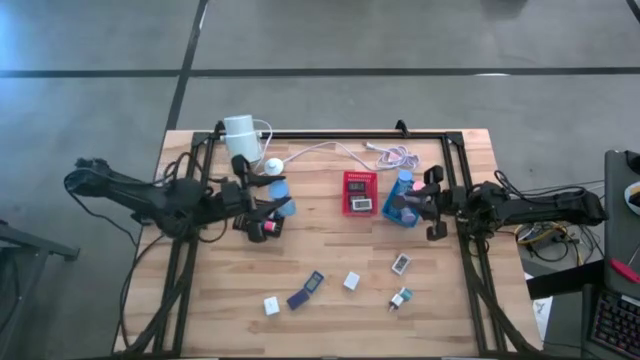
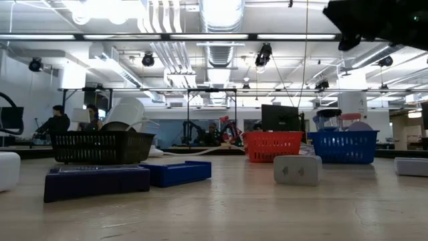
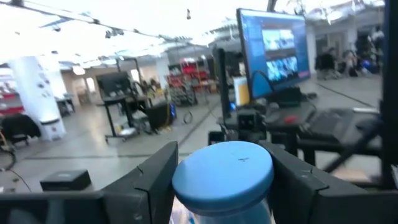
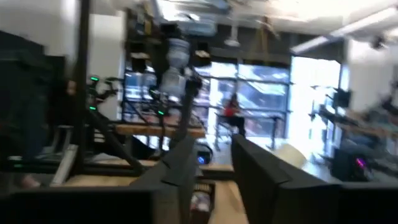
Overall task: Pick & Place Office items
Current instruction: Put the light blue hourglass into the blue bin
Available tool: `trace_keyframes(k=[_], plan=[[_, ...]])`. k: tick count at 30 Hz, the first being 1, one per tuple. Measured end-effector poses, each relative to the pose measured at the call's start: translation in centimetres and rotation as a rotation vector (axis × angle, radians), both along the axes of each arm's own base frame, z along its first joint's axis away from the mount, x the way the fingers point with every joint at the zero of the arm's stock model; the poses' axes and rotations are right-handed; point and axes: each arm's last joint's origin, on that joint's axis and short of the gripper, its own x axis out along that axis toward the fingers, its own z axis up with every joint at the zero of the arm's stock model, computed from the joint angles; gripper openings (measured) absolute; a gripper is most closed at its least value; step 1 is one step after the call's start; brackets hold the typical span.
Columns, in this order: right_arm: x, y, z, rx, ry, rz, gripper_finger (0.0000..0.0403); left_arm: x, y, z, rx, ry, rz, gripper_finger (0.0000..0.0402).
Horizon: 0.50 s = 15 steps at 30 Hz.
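Left gripper (image 1: 277,205) sits over the table's left-centre, near the black basket (image 2: 100,147), fingers (image 3: 155,180) part-open and clamped on a blue round-capped item (image 3: 222,174) that fills the gap between them. Right gripper (image 1: 405,205) is at the blue basket (image 1: 398,203), beside the red basket (image 1: 360,192); jaws slightly apart in its wrist view, nothing visibly held, so grasp can't be told for sure. Loose office items lie on the bare wood nearer the front edge: a white piece (image 1: 271,306), a dark purple piece (image 1: 305,291), a white cube (image 1: 351,281), a white framed piece (image 1: 400,263), a teal-white piece (image 1: 399,298). A white cylinder (image 1: 241,135) stands at the back left.
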Motion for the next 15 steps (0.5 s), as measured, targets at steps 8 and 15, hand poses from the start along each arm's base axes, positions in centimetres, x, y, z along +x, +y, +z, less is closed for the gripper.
trace_keyframes(k=[8,15], plan=[[2.0,0.5,2.3,-0.116,-0.023,0.123,0.0221,2.6,0.5,-0.1,0.001,-0.145,-0.029,0.0196],[5.5,0.6,5.7,-0.087,-0.003,0.157,0.0308,3.9,0.3,-0.1,0.091,-0.247,-0.137,0.0196]])
